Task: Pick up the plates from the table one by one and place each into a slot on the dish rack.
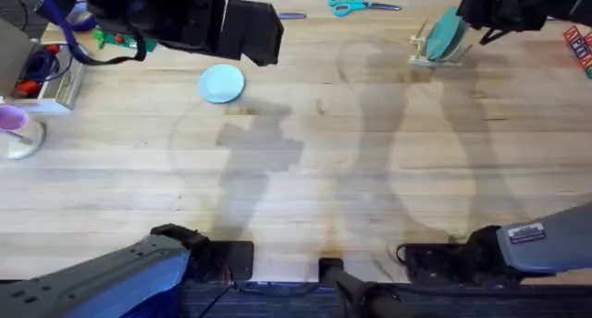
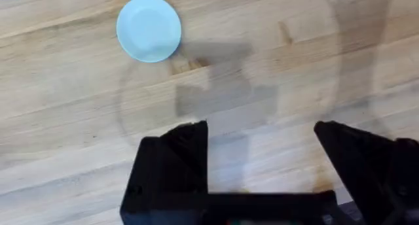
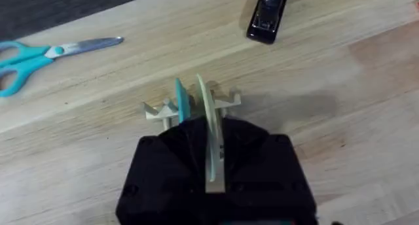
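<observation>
A teal plate (image 3: 180, 99) already stands on edge in the rack (image 1: 427, 52), which sits near the bench's (image 1: 305, 198) far right corner. The right hand (image 3: 211, 161) is at the rack, clamped on a cream plate (image 3: 209, 130) held on edge just beside the teal one. From the right wrist view its lower rim seems to be among the pegs, but I cannot tell whether it is seated in a slot or only above one. So that plate looks nearly placed, not released.

A light blue plate (image 1: 222, 83) lies flat on the bench toward the far edge, left of the middle, apart from everything else. The left hand (image 2: 262, 137) hangs above the bench with its fingers spread wide and nothing between them, the blue plate well clear of it in the left wrist view.

By my reading, one plate is racked, one is going in, and one is left to fetch.
</observation>
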Available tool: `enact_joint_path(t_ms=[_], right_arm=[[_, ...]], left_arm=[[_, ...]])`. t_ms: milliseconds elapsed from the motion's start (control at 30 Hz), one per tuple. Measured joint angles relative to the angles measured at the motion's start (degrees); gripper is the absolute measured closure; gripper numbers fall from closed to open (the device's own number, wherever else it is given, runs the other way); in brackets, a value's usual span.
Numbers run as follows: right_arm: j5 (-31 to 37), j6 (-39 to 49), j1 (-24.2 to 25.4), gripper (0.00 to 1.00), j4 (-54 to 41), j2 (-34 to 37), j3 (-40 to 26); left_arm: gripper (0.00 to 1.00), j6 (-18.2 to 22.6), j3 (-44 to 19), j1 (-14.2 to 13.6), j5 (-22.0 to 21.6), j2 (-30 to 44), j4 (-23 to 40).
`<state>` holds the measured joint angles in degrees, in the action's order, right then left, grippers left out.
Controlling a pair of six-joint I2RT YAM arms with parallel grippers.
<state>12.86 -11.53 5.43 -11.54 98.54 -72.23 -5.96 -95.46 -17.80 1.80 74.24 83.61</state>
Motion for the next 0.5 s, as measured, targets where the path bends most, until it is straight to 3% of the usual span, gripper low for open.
enact_joint_path(t_ms=[300, 500], right_arm=[[0.0, 0.0, 0.0, 0.837, 0.3, -0.6, 0.0], [0.0, 0.0, -0.2, 0.805, -1.4, -6.2, 0.0]], left_arm=[[0.007, 0.0, 0.0, 0.0, 0.0, 0.0, 0.0], [0.007, 0.0, 0.0, 0.0, 0.0, 0.0, 0.0]])
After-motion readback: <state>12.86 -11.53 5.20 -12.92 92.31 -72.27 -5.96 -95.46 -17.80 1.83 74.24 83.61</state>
